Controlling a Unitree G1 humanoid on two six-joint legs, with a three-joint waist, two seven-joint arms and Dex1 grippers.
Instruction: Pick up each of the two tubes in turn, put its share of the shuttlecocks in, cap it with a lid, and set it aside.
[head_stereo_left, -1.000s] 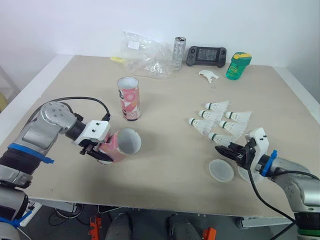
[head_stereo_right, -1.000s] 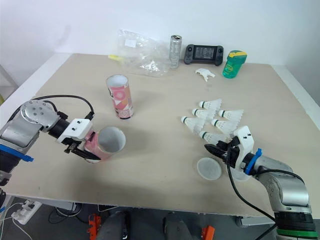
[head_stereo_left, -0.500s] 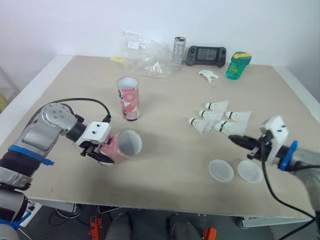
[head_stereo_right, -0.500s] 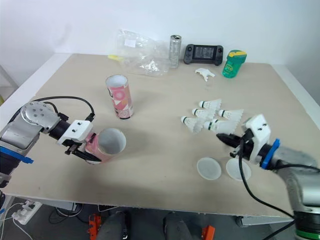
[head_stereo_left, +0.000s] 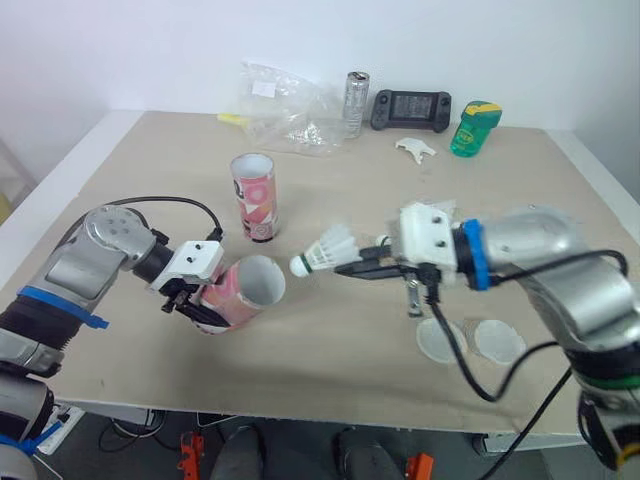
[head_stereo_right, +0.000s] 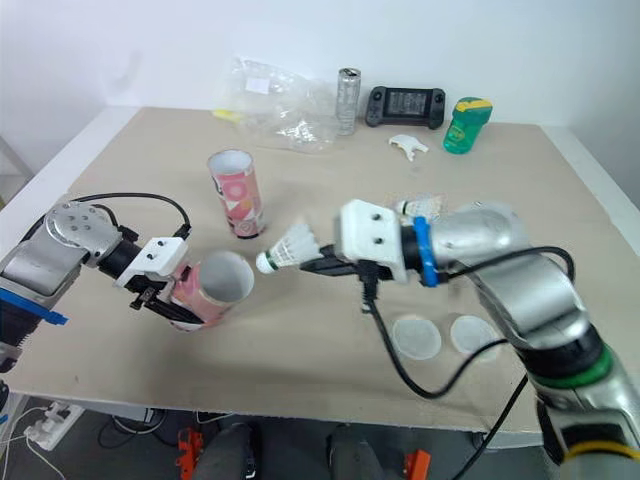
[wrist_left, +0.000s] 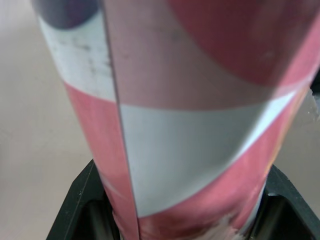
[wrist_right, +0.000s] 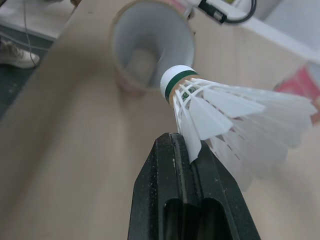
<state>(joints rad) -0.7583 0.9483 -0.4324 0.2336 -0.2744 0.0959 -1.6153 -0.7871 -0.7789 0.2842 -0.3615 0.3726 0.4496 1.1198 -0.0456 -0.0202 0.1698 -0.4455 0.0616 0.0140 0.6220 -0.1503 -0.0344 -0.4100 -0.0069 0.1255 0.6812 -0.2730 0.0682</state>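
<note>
One shuttlecock (head_stereo_left: 322, 251), pinched by its feathers in the right hand (head_stereo_left: 352, 268), hangs cork-first just short of the open mouth of the tilted tube (head_stereo_left: 246, 291) clamped in the left hand (head_stereo_left: 198, 304): loading step, next likely needs cork aligned with mouth, then release.

Your table (head_stereo_left: 120, 150) is a plain beige top. Take the upright pink tube (head_stereo_left: 254, 196) as your mark. Beyond it, toward the far edge, lies a crumpled clear plastic bag (head_stereo_left: 290, 115). Rightward along that edge stand a silver can (head_stereo_left: 357, 104), a black handheld game console (head_stereo_left: 411, 110) and a green bottle (head_stereo_left: 474, 130), with a small white piece (head_stereo_left: 416, 150) just before them. Right of the tube you can see a partly hidden shuttlecock (head_stereo_right: 425, 206). Farther right and nearer the front edge lie a round white lid (head_stereo_left: 440, 340) and a second lid (head_stereo_left: 497, 341), side by side.
</note>
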